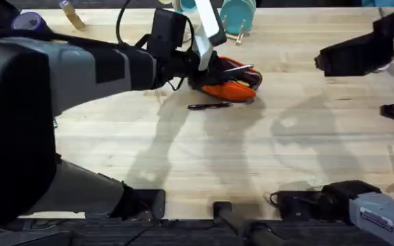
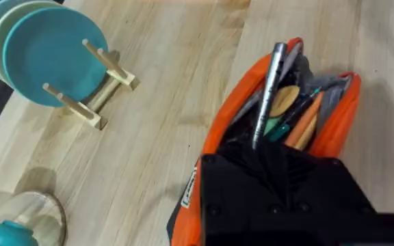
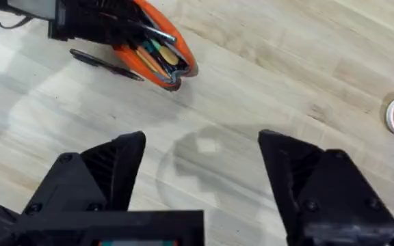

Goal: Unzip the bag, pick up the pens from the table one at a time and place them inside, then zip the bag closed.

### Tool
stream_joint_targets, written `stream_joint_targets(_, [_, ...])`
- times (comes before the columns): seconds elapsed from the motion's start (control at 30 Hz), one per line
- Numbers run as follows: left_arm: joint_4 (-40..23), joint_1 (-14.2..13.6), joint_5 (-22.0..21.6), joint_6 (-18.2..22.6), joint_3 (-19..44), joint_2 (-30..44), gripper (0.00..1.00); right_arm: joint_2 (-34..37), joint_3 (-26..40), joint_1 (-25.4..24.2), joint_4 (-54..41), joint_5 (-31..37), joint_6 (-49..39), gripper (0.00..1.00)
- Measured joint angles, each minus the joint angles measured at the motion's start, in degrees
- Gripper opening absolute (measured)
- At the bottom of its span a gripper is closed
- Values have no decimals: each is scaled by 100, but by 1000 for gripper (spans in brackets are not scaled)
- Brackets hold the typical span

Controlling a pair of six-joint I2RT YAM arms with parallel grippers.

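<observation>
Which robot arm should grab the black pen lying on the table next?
Probably the left. Its gripper is right over the open bag, putting the silver pen in, and the black pen lies just beside the bag. The right gripper hangs open farther away over bare table.

One orange bag [image 1: 232, 87] lies open. Several pens: a silvery one [image 2: 268, 92] going into the bag, others inside it, a black one [image 1: 209, 106] just beside it. Two teal plates [image 2: 50, 55] stand near it.
</observation>
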Motion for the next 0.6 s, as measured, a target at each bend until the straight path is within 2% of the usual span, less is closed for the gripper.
stream_joint_targets(0.27, [-2,0,-62,2,0,0,40,0,0,0,0,0,1,997])
stream_joint_targets(0.33, [-2,0,-83,20,0,0,87,0,0,0,0,0,2,998])
stream_joint_targets(0.47, [-17,2,-173,54,0,0,483,0,0,0,0,0,2,997])
stream_joint_targets(0.57, [-26,2,-201,61,0,0,922,0,0,0,0,0,2,997])
stream_joint_targets(0.6, [-24,7,-225,61,0,0,974,0,0,0,0,0,0,997])
